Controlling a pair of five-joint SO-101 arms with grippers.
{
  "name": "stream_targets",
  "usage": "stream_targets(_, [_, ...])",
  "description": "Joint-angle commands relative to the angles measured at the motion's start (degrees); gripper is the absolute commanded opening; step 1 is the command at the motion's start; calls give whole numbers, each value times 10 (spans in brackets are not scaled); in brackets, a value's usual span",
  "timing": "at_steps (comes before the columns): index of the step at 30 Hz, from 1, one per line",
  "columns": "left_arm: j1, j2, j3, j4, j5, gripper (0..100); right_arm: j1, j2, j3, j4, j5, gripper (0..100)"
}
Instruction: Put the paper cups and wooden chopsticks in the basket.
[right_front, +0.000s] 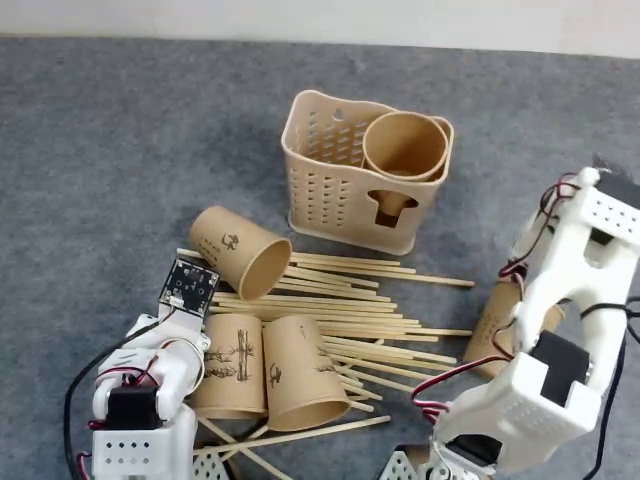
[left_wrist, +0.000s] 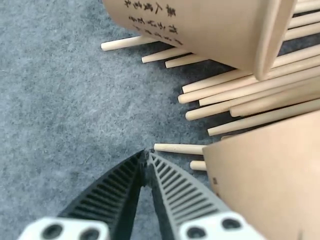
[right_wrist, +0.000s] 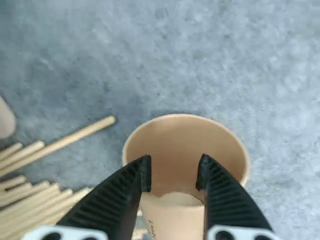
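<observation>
A: Where is the right gripper (right_wrist: 174, 167) hovering?

B: Over the fallen paper cup (right_wrist: 185, 140), lying at four o'clock from the basket (right_front: 330, 200), fingers spread. I'd be slipping one finger inside the rim and squeezing gently.

A: And the left gripper (left_wrist: 148, 159)?

B: Fingers pressed together, sitting beside the chopsticks (left_wrist: 250, 102).

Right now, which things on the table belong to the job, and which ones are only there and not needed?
For the job:
basket
cup already inside it
four cups on the mat
chopsticks

Not for the job:
grey mat
left arm
right arm
</observation>
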Motion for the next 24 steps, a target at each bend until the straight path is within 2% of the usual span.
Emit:
stream_targets(1, [-6, -2, -9, -11, -4, 5, 5, -6, -5, 25, 42, 157])
stream_targets(5, [-6, -2, -9, -11, -4, 5, 1, -8, -7, 50, 67, 157])
stream_targets(13, [-6, -2, -9, -11, -4, 5, -21, -8, -36, 52, 66, 162])
stream_targets(16, [-6, -2, -9, -11, -4, 5, -33, -7, -42, 51, 66, 197])
stream_targets(24, [-6, -2, -9, -11, -4, 5, -70, -8, -42, 2, 65, 221])
